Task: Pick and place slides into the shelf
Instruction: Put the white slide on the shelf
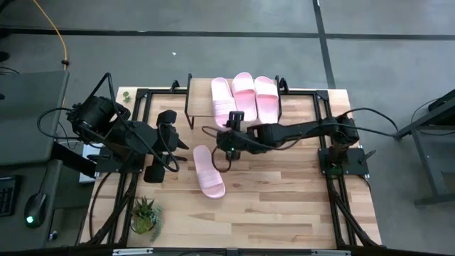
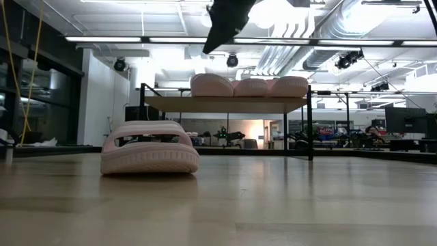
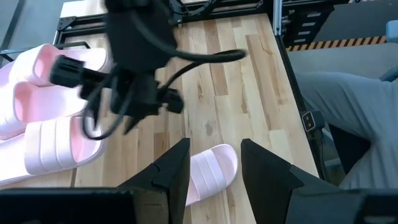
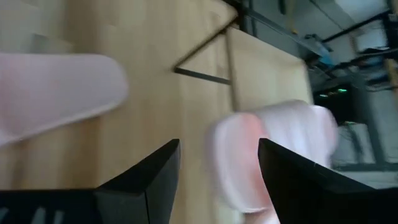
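Observation:
Three pale pink slides (image 1: 244, 96) lie side by side on the shelf's plank top (image 2: 225, 104), soles down; in the low view these slides (image 2: 250, 87) show above its black legs. A fourth slide (image 1: 208, 171) rests sole down on the table in front of the shelf, also seen low (image 2: 150, 147). My right gripper (image 1: 229, 139) hangs open and empty above the table between this slide and the shelf's near edge (image 4: 217, 149). My left gripper (image 1: 178, 146) waits open to the left of the table slide (image 3: 211, 171), touching nothing (image 3: 214, 149).
A small potted plant (image 1: 145, 215) stands at the table's near left corner. Black frame rails (image 1: 334, 163) run along the table's left and right sides. Bare wood (image 1: 284, 192) lies to the right of the table slide. The shelf's top has a free strip (image 1: 199, 103) at its left end.

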Motion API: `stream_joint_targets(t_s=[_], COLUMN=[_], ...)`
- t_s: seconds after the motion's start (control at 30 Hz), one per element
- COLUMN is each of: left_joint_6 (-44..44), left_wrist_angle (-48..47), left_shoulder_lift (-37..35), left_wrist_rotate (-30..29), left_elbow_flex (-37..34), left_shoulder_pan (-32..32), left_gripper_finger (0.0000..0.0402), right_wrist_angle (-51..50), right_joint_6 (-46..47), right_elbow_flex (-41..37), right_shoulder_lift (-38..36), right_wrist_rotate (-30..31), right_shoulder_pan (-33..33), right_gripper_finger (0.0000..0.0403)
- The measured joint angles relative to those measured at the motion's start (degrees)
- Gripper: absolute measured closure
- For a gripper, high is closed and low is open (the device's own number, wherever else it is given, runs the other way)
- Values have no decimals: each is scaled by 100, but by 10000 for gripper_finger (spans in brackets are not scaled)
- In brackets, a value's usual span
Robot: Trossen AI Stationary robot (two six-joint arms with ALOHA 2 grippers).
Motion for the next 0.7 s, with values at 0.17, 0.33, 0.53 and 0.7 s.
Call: stream_joint_targets(t_s=[0.17,0.33,0.53,0.7], left_joint_6=[-2,-28,-161,-261], left_wrist_angle=[0,0,0,0], left_shoulder_lift=[0,0,0,0], left_wrist_rotate=[2,3,32,96], left_elbow_flex=[0,2,0,0], left_shoulder_pan=[1,-1,1,1], left_gripper_finger=[275,275,275,275], right_wrist_angle=[-110,-108,-94,-80], right_joint_6=[365,555,664,932], right_elbow_flex=[0,-2,-2,-2], right_shoulder_lift=[1,75,219,419], right_wrist_rotate=[-135,-160,-83,121], right_shoulder_pan=[364,730,1127,1376], right_gripper_finger=[194,194,194,194])
